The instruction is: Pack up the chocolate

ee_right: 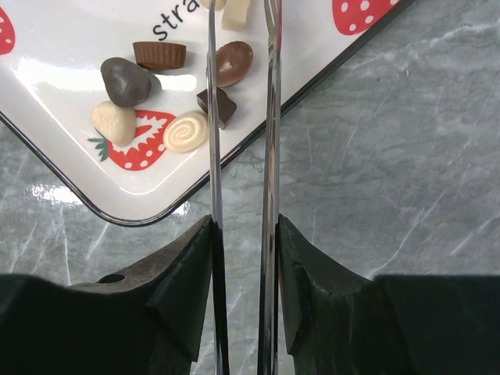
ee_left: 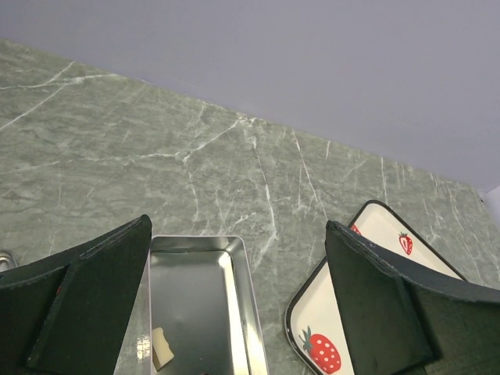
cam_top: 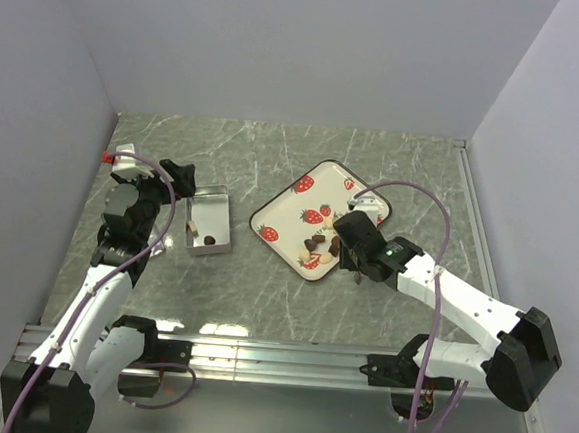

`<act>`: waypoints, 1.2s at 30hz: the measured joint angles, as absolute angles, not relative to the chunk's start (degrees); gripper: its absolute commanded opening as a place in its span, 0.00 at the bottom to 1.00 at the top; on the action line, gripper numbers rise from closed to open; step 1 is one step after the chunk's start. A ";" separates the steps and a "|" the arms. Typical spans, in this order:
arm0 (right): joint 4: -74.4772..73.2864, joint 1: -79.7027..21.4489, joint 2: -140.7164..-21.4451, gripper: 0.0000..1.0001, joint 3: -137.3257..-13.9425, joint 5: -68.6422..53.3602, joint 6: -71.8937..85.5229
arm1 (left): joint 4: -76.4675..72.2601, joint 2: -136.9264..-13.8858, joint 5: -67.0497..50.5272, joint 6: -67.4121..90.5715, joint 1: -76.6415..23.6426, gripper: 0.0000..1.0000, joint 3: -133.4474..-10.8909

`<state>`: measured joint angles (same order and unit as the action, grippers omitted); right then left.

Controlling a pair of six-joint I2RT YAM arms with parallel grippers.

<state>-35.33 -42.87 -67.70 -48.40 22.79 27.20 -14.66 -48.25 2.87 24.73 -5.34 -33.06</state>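
The thin steel tongs point(ee_right: 212, 117) run off the top of the right wrist view, so their tips are unseen. The right gripper point(ee_right: 244, 226) clamps them, reaching low over the near corner of the white strawberry-printed square tray point(ee_right: 62, 47), where small brown and cream chocolates point(ee_right: 125, 80) lie. Left of the tray, the left gripper point(ee_left: 238, 226) hangs spread wide above the shiny rectangular metal tin point(ee_left: 191, 305), which holds a cream piece point(ee_left: 162, 348).

left arm point(cam_top: 88, 286) rises from its base at 7 o'clock, elbow bent, wrist turned toward 2 o'clock. left gripper point(cam_top: 180, 180) has its jaws spread wide, with nothing between the fingers point(ee_left: 86, 297). right arm point(cam_top: 463, 305) stretches low from 5 o'clock toward 10 o'clock. right gripper point(cam_top: 351, 239) jaws are partly closed, clamped on metal tweezers point(ee_right: 212, 117); the blades point to 12 o'clock in the right wrist view.
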 measured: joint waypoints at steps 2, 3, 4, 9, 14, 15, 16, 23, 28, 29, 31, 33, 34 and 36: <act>-35.33 -42.87 -67.79 0.43 -48.21 22.76 27.18 | -14.66 -48.25 2.87 24.73 -5.34 0.99 -33.06; -35.33 -42.85 -67.79 0.42 -48.10 22.76 27.18 | -14.66 -48.25 2.87 24.71 -5.34 0.99 -33.06; -35.29 -42.85 -67.77 0.42 -47.94 22.74 27.18 | -14.66 -48.25 2.87 24.73 -5.34 0.99 -33.06; -35.24 -42.46 -67.72 0.41 -47.07 21.93 27.16 | -14.66 -48.25 2.85 24.73 -5.34 0.99 -33.06; -35.00 -42.02 -67.96 0.36 -46.70 21.04 26.98 | -14.66 -48.25 2.87 24.73 -5.34 0.99 -33.06; -34.92 -42.00 -68.20 0.36 -46.70 20.93 26.89 | -14.66 -48.25 2.87 24.71 -5.34 0.99 -33.06; -34.76 -41.98 -68.53 0.35 -46.70 20.88 26.94 | -14.66 -48.25 2.87 24.73 -5.34 0.99 -33.06; -34.72 -41.95 -68.95 0.26 -46.70 21.45 26.98 | -14.66 -48.25 2.87 24.73 -5.34 0.99 -33.06; -34.83 -41.95 -66.06 0.25 -46.54 21.87 27.03 | -14.66 -48.25 2.85 24.73 -5.34 0.99 -33.06; -34.83 -41.98 -65.17 0.25 -46.54 21.91 27.05 | -14.68 -48.25 2.85 24.73 -5.34 0.99 -33.06; -34.81 -42.24 -63.35 0.25 -46.54 22.15 27.18 | -14.68 -48.27 2.83 24.75 -5.34 0.99 -33.06; -34.81 -42.83 -61.98 0.25 -46.59 22.79 27.24 | -14.66 -48.27 2.83 24.75 -5.34 0.99 -33.06; -34.76 -43.33 -61.69 0.25 -46.63 23.05 27.29 | -14.66 -48.27 2.83 24.75 -5.34 0.99 -33.06; -34.87 -44.64 -61.76 0.25 -46.98 23.20 27.35 | -14.68 -48.27 2.83 24.75 -5.34 0.99 -33.06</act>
